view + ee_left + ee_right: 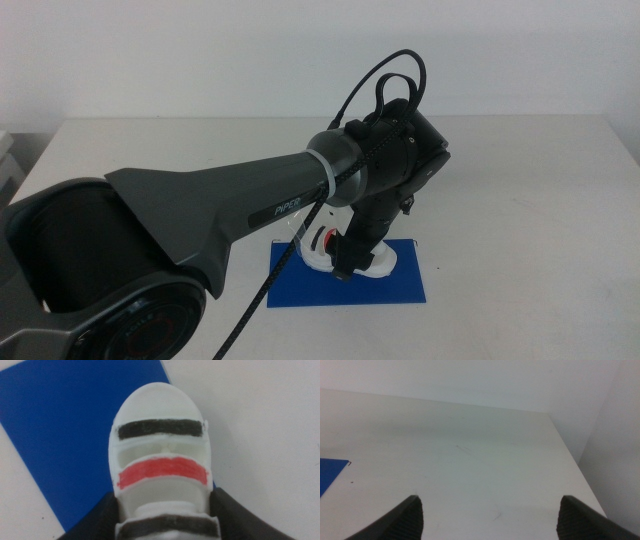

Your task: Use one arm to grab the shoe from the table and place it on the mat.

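1. The matte grey arm, marked "PiPER", reaches from the left.
2. The left tool clamps the white shoe over the flat blue mat on the smooth white counter.
3. The right tool waits, spread wide.

The arm is showing a smooth, matt dark grey plastic-looking shell across the left and centre of the middle view, with a woven black braided cable running down it. The shoe is looking like hard, moulded white plastic with a slightly grainy skin, its black and red straps looking painted on and matt. The mat is lying flat, deep blue and matt. The table is appearing smooth, white and faintly scuffed. The left gripper jaws are looking matt black
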{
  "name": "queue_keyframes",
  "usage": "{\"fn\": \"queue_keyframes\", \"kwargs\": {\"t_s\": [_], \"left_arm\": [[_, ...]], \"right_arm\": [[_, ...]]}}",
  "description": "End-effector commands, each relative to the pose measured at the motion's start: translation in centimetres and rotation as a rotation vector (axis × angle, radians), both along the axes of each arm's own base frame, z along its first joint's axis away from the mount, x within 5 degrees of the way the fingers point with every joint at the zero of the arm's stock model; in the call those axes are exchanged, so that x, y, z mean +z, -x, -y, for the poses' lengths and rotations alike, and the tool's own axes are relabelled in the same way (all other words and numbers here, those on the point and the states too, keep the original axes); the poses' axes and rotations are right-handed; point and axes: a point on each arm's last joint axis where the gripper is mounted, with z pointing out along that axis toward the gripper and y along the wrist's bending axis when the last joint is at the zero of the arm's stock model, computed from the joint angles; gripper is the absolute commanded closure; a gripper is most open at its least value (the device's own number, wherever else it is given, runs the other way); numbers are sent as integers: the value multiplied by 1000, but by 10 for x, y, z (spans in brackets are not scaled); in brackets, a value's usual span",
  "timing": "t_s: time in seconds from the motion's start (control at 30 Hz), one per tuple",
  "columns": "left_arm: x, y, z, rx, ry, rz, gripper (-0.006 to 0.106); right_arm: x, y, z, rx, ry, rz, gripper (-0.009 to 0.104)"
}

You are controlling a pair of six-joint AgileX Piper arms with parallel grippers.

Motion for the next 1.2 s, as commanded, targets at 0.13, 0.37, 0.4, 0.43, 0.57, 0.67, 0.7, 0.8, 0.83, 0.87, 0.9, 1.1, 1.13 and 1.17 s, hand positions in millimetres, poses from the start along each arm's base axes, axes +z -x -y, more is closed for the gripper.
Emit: {"fn": "queue_keyframes", "kwargs": {"t_s": [0.13, 0.37, 0.4, 0.43, 0.57, 0.67, 0.7, 0.8, 0.83, 0.87, 0.9, 1.1, 1.13, 1.17], "left_arm": [[22, 5, -6, 57, -11, -25, 102], [17, 6, -4, 61, -4, -48, 30], [17, 6, -5, 61, -5, -46, 21], [17, 6, -5, 61, -4, -45, 13], [26, 7, -6, 60, 10, -32, 7], [38, 8, -7, 60, 31, -16, 7], [43, 9, -8, 60, 39, -8, 7], [61, 12, -12, 59, 69, 19, 7], [69, 14, -14, 58, 83, 30, 7], [77, 15, -16, 56, 93, 47, 7], [87, 17, -19, 45, 102, 66, 7], [145, 31, -38, -67, 144, 176, 7], [153, 34, -42, -69, 150, 195, 7], [160, 35, -45, -69, 155, 214, 7]], "right_arm": [[5, -1, 0, 0, 21, 64, 17], [5, -1, 0, 0, 21, 64, 17], [5, -1, 0, 0, 21, 64, 17], [5, -1, 0, 0, 21, 64, 17], [5, -1, 0, 0, 21, 64, 17], [5, -1, 0, 0, 21, 64, 17], [5, -1, 0, 0, 21, 64, 17], [5, -1, 0, 0, 21, 64, 17], [5, -1, 0, 0, 21, 64, 17], [5, -1, 0, 0, 21, 64, 17], [5, -1, 0, 0, 21, 64, 17], [5, -1, 0, 0, 21, 64, 17], [5, -1, 0, 0, 21, 64, 17], [5, -1, 0, 0, 21, 64, 17]]}}
